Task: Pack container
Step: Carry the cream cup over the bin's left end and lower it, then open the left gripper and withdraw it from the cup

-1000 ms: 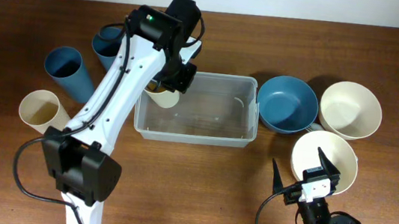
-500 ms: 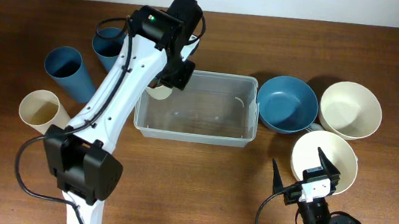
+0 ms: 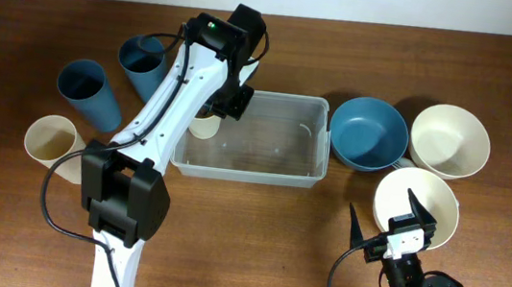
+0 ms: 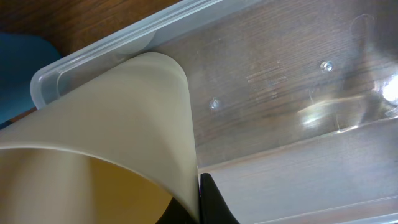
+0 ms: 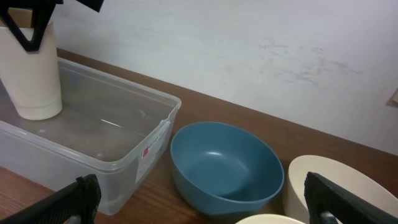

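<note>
We are placing the cream cup (image 5: 32,71) in the container (image 3: 280,99) — left gripper (image 3: 221,109) clenched on it, right gripper (image 5: 205,199) spread wide — next needing an upright release.

Container (image 3: 251,174): cream cup (image 3: 206,124) and left arm (image 3: 177,86) are blocking its left end; its middle and right end are lying open from above; blue bowl (image 3: 368,133) is crowding its right wall.
</note>
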`<state>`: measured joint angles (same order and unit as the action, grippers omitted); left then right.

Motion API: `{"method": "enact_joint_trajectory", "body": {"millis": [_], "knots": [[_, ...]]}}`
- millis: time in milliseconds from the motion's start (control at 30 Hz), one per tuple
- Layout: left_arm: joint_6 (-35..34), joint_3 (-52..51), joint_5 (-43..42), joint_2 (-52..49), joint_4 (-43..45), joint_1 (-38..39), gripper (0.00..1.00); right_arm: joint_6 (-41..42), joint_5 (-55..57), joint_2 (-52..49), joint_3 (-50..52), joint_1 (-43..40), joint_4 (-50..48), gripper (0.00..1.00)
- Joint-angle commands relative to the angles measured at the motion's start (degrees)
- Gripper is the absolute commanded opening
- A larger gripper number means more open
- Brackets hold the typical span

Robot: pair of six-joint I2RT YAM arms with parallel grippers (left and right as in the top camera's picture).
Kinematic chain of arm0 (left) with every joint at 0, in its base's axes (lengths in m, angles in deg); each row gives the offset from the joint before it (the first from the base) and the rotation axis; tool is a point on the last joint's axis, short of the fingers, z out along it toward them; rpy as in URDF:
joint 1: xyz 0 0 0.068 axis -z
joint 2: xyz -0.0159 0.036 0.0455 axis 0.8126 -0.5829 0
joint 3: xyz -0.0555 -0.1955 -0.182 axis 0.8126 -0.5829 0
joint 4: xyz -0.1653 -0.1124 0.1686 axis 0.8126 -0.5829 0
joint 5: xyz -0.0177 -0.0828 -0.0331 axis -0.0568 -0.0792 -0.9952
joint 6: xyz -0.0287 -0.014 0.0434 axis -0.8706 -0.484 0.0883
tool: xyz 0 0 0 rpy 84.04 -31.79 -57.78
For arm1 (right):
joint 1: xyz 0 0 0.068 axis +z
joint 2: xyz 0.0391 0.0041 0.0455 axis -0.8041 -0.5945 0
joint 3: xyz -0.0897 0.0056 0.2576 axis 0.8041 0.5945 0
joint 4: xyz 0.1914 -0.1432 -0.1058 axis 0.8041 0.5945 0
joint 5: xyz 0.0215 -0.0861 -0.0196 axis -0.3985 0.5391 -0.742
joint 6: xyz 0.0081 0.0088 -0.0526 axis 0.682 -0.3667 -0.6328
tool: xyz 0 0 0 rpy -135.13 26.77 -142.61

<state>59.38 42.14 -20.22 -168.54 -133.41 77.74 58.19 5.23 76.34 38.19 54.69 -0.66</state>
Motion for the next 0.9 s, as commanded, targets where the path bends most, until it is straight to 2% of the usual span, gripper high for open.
{"method": "enact_joint_trajectory", "body": {"millis": [0, 33, 133, 233, 767, 833, 867], "knots": [[0.2, -0.1, 0.9, -1.1, -0.2, -0.3, 0.02, -0.2, -0.3, 0.2, 0.3, 0.4, 0.3, 0.99], [0.2, -0.1, 0.9, -1.1, -0.2, -0.3, 0.02, -0.2, -0.3, 0.2, 0.3, 0.4, 0.3, 0.99], [0.2, -0.1, 0.7, -1.1, -0.3, -0.3, 0.17, -0.2, -0.3, 0.2, 0.3, 0.4, 0.3, 0.99], [0.2, -0.1, 0.7, -1.1, -0.5, -0.3, 0.24, -0.2, -0.3, 0.2, 0.3, 0.4, 0.3, 0.99], [0.3, 1.7, 2.5, -1.0, -1.6, -0.4, 0.25, -0.2, -0.3, 0.2, 0.3, 0.4, 0.3, 0.99], [0.3, 2.9, 2.6, -1.0, -2.1, -0.5, 0.28, -0.2, -0.3, 0.2, 0.3, 0.4, 0.3, 0.99], [0.3, 4.0, 2.6, -1.0, -2.7, -0.5, 0.34, -0.2, -0.3, 0.2, 0.3, 0.4, 0.3, 0.99]]}}
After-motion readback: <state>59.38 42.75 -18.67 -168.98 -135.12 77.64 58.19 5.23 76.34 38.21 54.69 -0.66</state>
